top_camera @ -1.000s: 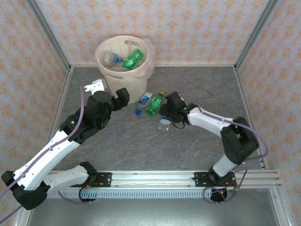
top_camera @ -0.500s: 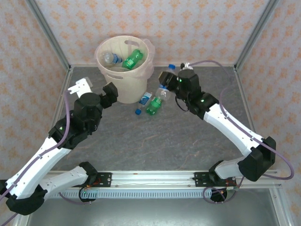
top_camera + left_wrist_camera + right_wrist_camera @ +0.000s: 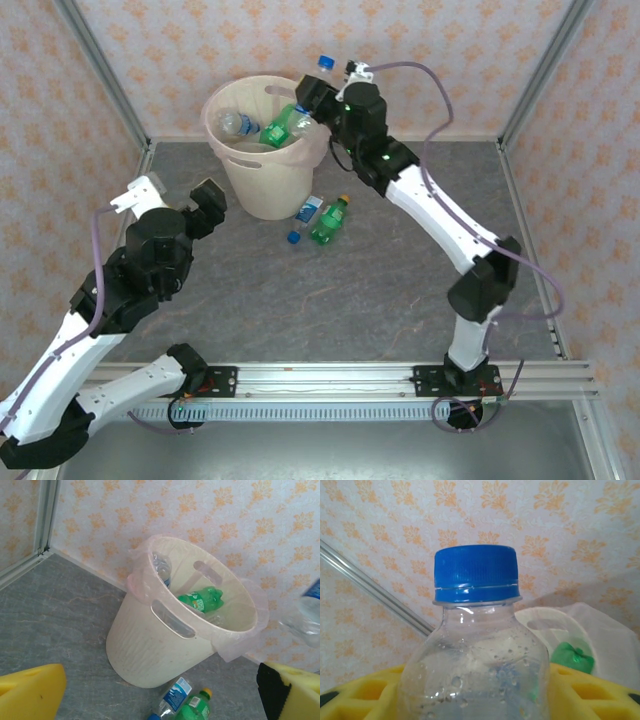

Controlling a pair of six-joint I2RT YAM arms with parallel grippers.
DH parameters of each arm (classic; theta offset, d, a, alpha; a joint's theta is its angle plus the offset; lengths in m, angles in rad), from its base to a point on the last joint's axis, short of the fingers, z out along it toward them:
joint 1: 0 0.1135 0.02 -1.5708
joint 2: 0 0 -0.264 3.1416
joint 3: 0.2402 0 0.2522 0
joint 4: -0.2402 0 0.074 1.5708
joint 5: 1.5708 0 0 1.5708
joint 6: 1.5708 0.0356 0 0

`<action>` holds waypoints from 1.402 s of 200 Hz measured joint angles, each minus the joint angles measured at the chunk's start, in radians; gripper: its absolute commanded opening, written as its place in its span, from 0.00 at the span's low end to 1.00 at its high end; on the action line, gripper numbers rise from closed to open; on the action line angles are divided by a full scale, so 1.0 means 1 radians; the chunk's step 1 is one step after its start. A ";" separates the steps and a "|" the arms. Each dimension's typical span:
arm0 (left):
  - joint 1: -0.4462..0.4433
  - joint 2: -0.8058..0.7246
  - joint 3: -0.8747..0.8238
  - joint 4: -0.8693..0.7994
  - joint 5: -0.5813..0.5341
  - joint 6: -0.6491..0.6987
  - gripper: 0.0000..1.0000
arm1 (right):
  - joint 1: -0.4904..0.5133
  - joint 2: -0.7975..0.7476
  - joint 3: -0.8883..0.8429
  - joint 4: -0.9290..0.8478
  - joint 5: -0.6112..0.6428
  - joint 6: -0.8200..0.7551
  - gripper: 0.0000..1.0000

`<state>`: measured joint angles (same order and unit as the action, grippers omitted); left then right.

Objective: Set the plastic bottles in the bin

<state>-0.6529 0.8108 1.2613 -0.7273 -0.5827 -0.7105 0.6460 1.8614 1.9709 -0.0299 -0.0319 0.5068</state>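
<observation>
Clear bottle (image 3: pixel 475 650) by bin (image 3: pixel 262 185) rim, right gripper (image 3: pixel 315 100) clamped on its body; we judge it light, crushable, slick; left gripper (image 3: pixel 172 197) spread apart.

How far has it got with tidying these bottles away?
Done: a clear bottle and a green bottle lie in the bin. In hand: the right claw holds a blue-capped bottle above the bin's rim. Left: a blue-labelled bottle and a yellow-capped bottle lie on the table beside the bin.
</observation>
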 measured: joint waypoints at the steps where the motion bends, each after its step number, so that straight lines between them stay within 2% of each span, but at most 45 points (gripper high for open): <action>1: 0.000 0.000 0.002 -0.003 0.000 -0.001 0.99 | 0.000 0.003 0.004 0.000 0.000 0.000 0.57; 52: 0.000 0.005 0.067 -0.096 0.003 -0.029 0.99 | 0.013 0.282 0.381 -0.035 -0.001 -0.007 0.58; 74: 0.000 0.006 0.089 -0.143 0.010 -0.049 0.99 | 0.017 0.358 0.486 -0.033 -0.001 -0.007 0.58; 117: 0.000 0.003 0.100 -0.238 0.043 -0.095 0.99 | 0.021 0.431 0.502 0.011 -0.002 0.000 0.59; 135: 0.000 0.000 0.104 -0.276 0.055 -0.114 0.99 | 0.024 0.461 0.502 0.031 -0.003 0.004 0.64; 144: 0.000 -0.001 0.106 -0.289 0.060 -0.125 0.99 | 0.027 0.475 0.502 0.040 -0.005 0.008 0.73; 150: 0.000 -0.004 0.107 -0.296 0.062 -0.130 0.99 | 0.030 0.483 0.502 0.046 -0.006 0.005 0.83; 154: 0.000 -0.005 0.107 -0.303 0.063 -0.132 0.99 | 0.032 0.488 0.502 0.050 -0.010 0.002 0.95; 158: 0.000 -0.007 0.107 -0.307 0.066 -0.134 0.99 | 0.034 0.491 0.502 0.051 -0.010 0.009 1.00; 230: 0.000 -0.030 0.107 -0.326 0.077 -0.145 0.99 | 0.056 0.489 0.504 0.044 -0.020 -0.015 1.00; 280: 0.000 -0.089 0.002 -0.237 0.101 -0.108 0.99 | 0.056 0.377 0.500 -0.070 -0.019 -0.042 1.00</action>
<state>-0.6529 0.7216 1.2633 -0.9638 -0.4820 -0.8185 0.7025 2.2379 2.4710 -0.0998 -0.0513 0.4652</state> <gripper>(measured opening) 0.990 0.996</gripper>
